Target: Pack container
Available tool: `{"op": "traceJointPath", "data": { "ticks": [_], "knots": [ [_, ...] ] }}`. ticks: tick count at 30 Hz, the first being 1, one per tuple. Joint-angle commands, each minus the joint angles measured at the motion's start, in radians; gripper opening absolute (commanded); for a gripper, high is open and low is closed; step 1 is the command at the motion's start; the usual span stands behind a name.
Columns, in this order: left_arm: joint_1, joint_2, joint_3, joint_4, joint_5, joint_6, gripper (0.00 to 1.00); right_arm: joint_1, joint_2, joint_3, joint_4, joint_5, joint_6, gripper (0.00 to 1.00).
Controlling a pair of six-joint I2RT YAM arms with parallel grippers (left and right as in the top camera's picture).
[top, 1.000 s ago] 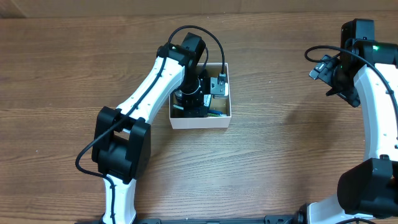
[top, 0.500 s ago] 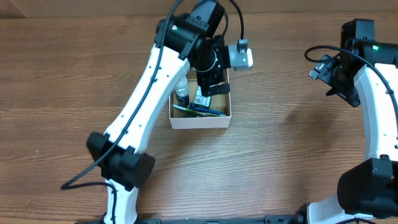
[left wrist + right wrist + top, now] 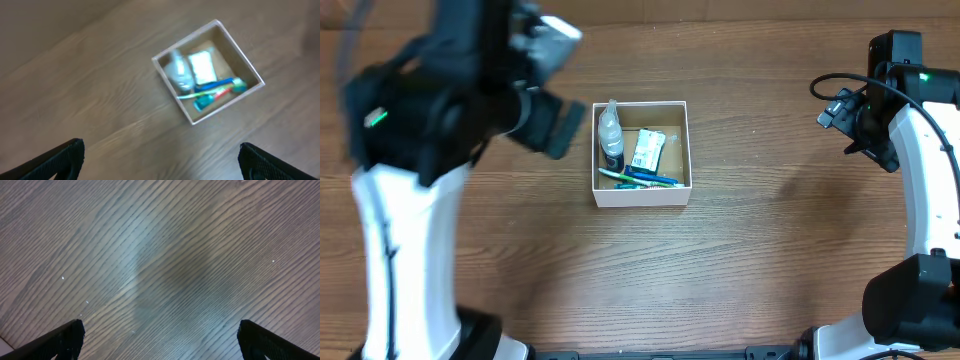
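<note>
The container, a square white box with a brown inside, sits mid-table. It holds a clear bottle, a green-and-white packet and blue and green toothbrush-like items. My left gripper is raised high and to the left of the box, open and empty. In the blurred left wrist view the container lies far below with the bottle and packet inside. My right gripper is open and empty at the far right, over bare wood.
The wooden table surrounds the box. The left arm's body looms large and blurred over the left side. The right arm's base stands at the lower right.
My left gripper has lifted out of the container and swung up and to the left, leaving the items in the box. The right arm has not moved.
</note>
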Motion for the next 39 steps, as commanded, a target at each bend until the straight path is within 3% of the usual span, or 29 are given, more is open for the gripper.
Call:
{"op": "traceJointPath", "data": {
  "ticks": [1,6,10,20,26,29,32,39],
  "knots": [
    [0.047,-0.119,-0.092,-0.005,-0.038,-0.122,1.00,0.000,-0.012,0.003,0.005,0.000,0.005,1.00],
    [0.054,-0.295,-0.296,0.032,-0.062,-0.166,1.00,0.000,-0.012,0.003,0.005,0.000,0.005,1.00],
    [0.053,-0.517,-0.603,0.137,-0.088,-0.251,1.00,0.000,-0.012,0.003,0.005,0.000,0.005,1.00],
    [0.053,-1.250,-1.487,0.639,-0.085,-0.480,1.00,0.000,-0.012,0.003,0.005,0.000,0.005,1.00],
    [0.053,-1.461,-1.890,0.878,0.016,-0.615,1.00,0.000,-0.012,0.003,0.005,0.000,0.005,1.00],
    [0.053,-1.462,-2.021,1.047,0.185,-0.625,1.00,0.000,-0.012,0.003,0.005,0.000,0.005,1.00],
    [0.053,-1.462,-2.060,1.155,0.261,-0.625,1.00,0.000,-0.012,0.003,0.005,0.000,0.005,1.00],
    [0.053,-1.462,-2.058,1.253,0.207,-0.614,1.00,0.000,-0.012,0.003,0.005,0.000,0.005,1.00]
  ]
}}
